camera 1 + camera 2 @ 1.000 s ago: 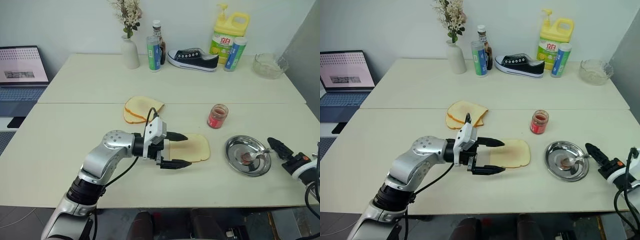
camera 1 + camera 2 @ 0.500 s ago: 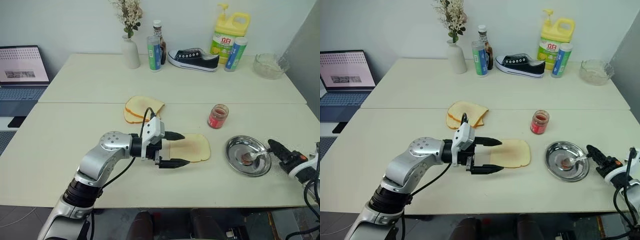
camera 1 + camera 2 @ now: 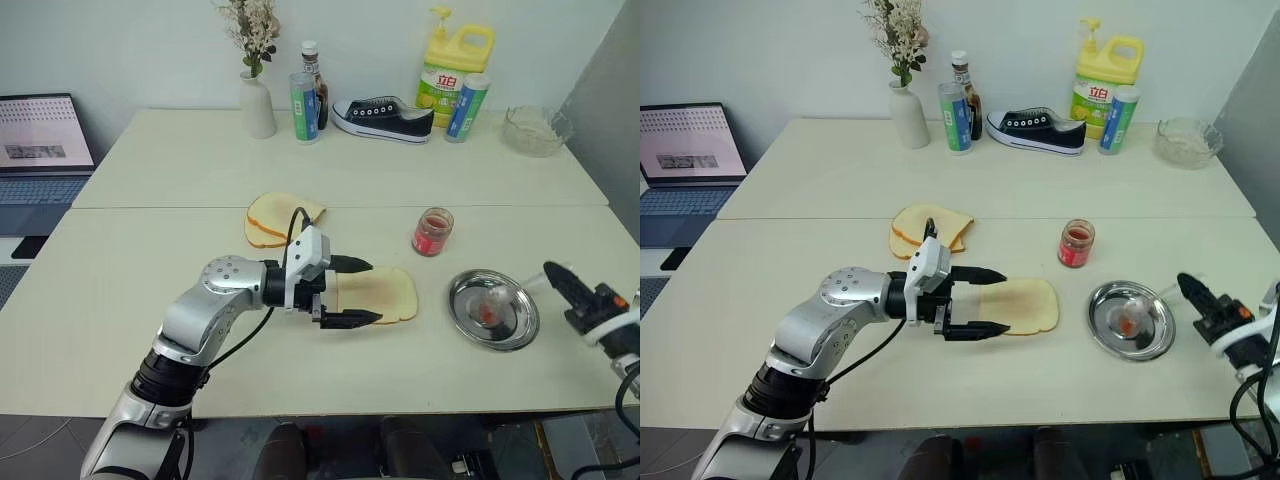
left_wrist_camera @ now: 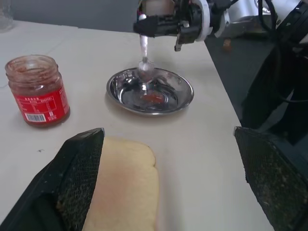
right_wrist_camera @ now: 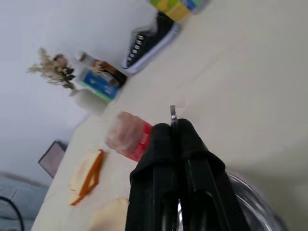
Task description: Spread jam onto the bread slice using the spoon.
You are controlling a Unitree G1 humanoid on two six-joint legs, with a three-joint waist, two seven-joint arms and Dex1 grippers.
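Spoon (image 4: 144, 53): slim, shiny metal teaspoon, pinched by its handle end between the closed jaws of the right gripper (image 4: 144, 25); bowl hangs down over the round steel dish (image 4: 150, 91), on which a red smear of jam is seen. Judged light, rigid and slippery; a hold high on the handle is thought best, with a firm pinch so it cannot swivel. Bread slice (image 3: 378, 294): pale, rounded square, laid flat on the counter (image 3: 200, 170) just left of the dish, its near end framed by the wide-open jaws of the left gripper (image 3: 350, 291), nothing held. Judged soft and easily torn; light pressure is advised, and steadying at the edge rather than the middle. Jam jar (image 3: 432, 231): small clear glass, lidless, stood behind and between slice and dish; judged breakable and easily tipped. Further off: toasted slices (image 3: 280, 216), a vase (image 3: 257, 108), bottles, a sneaker (image 3: 384, 117), a glass bowl (image 3: 536, 130), a laptop (image 3: 45, 135).
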